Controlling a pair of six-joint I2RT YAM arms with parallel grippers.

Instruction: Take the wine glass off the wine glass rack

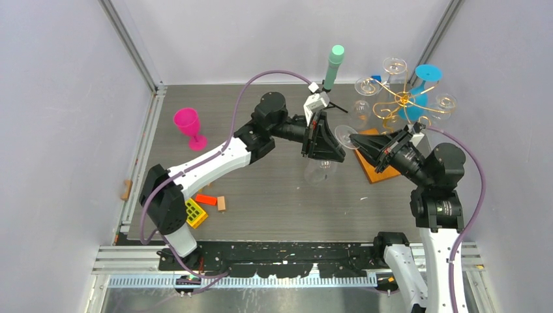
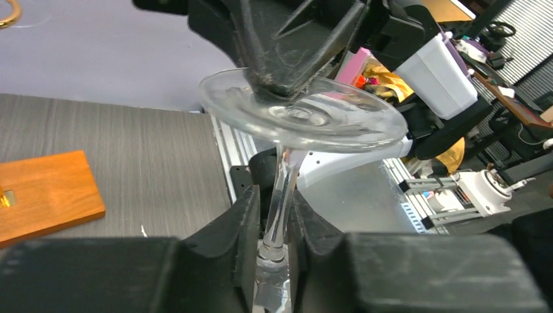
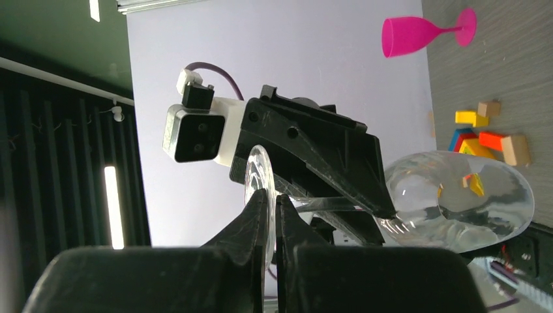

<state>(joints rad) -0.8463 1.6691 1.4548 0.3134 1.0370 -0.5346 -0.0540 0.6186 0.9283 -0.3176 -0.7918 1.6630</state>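
**Left gripper** (image 2: 274, 218): set narrow. One finger (image 2: 244, 222) lies against each side of the stem of the wine glass (image 2: 306, 117), a little way from its foot.

**Right gripper** (image 3: 272, 215): closed on the rim of the glass foot, which shows edge-on between its fingers in the right wrist view.

**Wine glass:** at the centre of the top view, above the table (image 1: 274, 195) and tilted between the two grippers. The foot is toward the right and the bowl toward the lower left (the bowl shows only faintly against the grey surface). It is off the wine glass rack (image 1: 402, 99) and touches none of its arms.

**Wine glass rack:** upper right of the top view, just beyond the right gripper. The gold spiral arms carry several clear glasses (image 1: 394, 65) and one blue glass (image 1: 427, 73). The wooden base (image 1: 373, 171) is partly covered by the right gripper.

**Other items, top view:**
- Pink goblet (image 1: 189, 124): upright, upper left.
- Coloured blocks (image 1: 195, 212): lower left, beside the left arm.
- Mint-green cylinder (image 1: 334, 65): on a black tripod, top centre.
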